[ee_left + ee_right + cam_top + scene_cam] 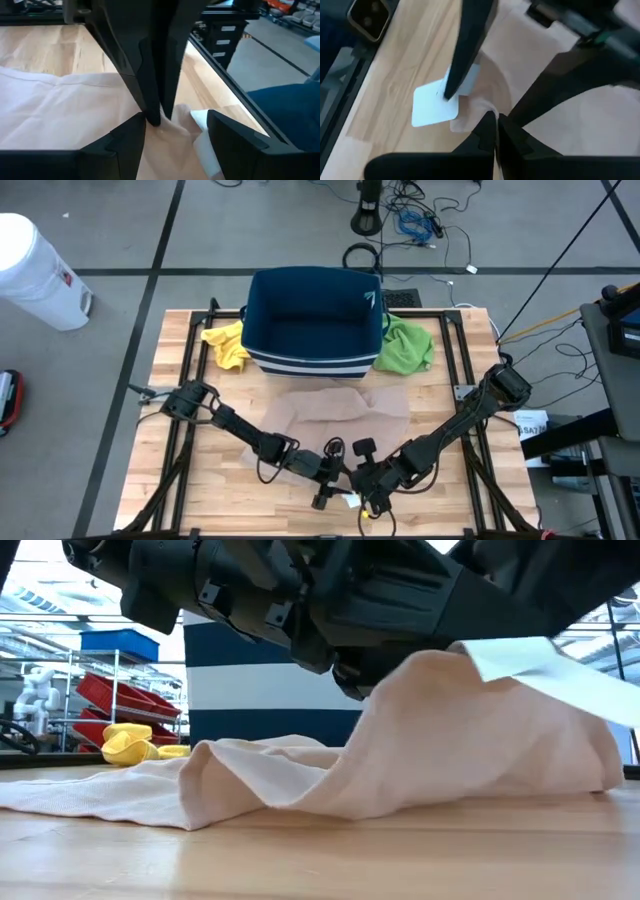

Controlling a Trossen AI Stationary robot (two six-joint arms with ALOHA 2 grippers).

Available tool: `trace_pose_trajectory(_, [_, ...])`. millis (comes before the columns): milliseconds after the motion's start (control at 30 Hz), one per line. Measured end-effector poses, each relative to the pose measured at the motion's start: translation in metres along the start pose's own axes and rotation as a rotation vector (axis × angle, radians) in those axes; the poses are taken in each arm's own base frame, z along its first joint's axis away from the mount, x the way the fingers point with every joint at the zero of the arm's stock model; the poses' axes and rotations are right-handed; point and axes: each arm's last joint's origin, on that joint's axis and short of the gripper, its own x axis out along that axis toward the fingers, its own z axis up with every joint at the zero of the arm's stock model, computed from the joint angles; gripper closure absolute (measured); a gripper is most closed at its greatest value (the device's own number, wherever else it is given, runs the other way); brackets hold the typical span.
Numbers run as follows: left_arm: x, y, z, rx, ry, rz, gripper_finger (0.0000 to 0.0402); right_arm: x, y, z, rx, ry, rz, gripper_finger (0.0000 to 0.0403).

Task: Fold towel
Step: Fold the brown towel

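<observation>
Towel, beige, lies flat on the wooden worktop before a navy bin in the high view; low view shows its near corner lifted, white tag showing no legible writing; left wrist view: left pincer open around that corner; right wrist view: right pincer closed, pinching the towel.

Both dark arms hide the near edge of the pale beige cloth towel; its grasped corner cannot be seen from above.
</observation>
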Motion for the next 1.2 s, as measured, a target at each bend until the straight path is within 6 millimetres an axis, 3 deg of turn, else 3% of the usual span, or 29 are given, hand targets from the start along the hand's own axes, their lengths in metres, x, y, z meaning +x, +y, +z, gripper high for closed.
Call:
trace_pose_trajectory(200, [0.000,0.002,-0.003,-0.027,0.028,0.065,0.0197,0.001,-0.006,0.002,0.011,-0.011,-0.032,0.0403])
trace_pose_trajectory(533, [0.000,0.005,-0.004,-0.024,0.041,0.079,0.0319,0.001,-0.006,0.000,0.012,0.016,-0.027,0.0403])
trace_pose_trajectory(833, [0.000,0.009,-0.004,0.019,0.040,0.087,0.0384,0.000,-0.002,-0.003,0.017,0.037,-0.008,0.0399])
trace_pose_trajectory(967, [0.000,0.005,-0.005,0.057,0.046,0.077,0.0397,-0.002,0.002,-0.007,-0.015,0.059,-0.030,0.0365])
trace_pose_trajectory(1200, [-0.002,-0.005,-0.014,0.061,0.132,0.064,0.0399,-0.008,0.007,-0.025,-0.083,0.167,-0.159,0.0260])
